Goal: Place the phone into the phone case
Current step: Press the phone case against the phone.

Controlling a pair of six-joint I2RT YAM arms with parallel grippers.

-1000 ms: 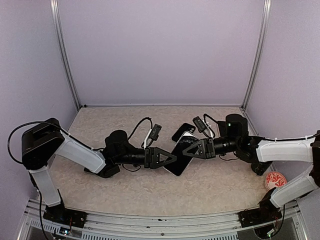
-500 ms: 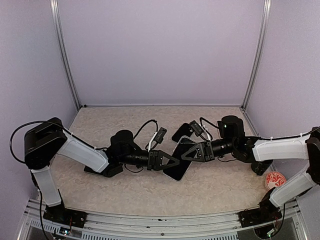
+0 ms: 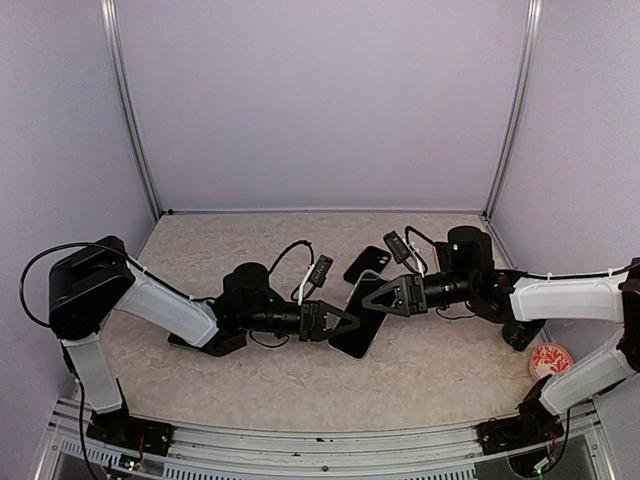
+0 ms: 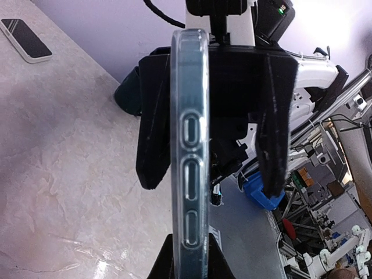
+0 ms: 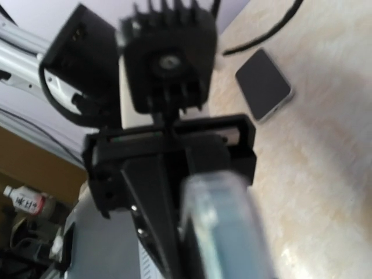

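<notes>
The phone case [image 4: 189,151] is hanging edge-on just in front of your left end effector [image 3: 342,323], which is gripping its near end with the jaws pressed almost together. A dark phone [image 3: 358,330] is showing through the pale shell and looks to be sitting inside it, though you cannot confirm from these views that every corner is seated. Your right end effector [image 3: 370,299] is facing the left one from the case's far end. Its jaws are standing apart, 1 finger just beside the case's flat side and the other well clear, so it is holding nothing.

You are most likely handing the cased phone over to the left grip. To do this well:
- Be holding the left grip firm and level while the right one is letting go.
- Be backing the right end effector straight away along its own line, so neither finger is dragging the shell's edge and prying the phone out.
- Be checking the rim for a lifted corner before lowering toward the surface [image 3: 440,370] below.

Counting: 2 end effectors, 1 phone case, 3 phones. 1 phone is in the case. The second phone [image 3: 367,263] is lying flat on the surface beyond and beside the right end effector.
</notes>
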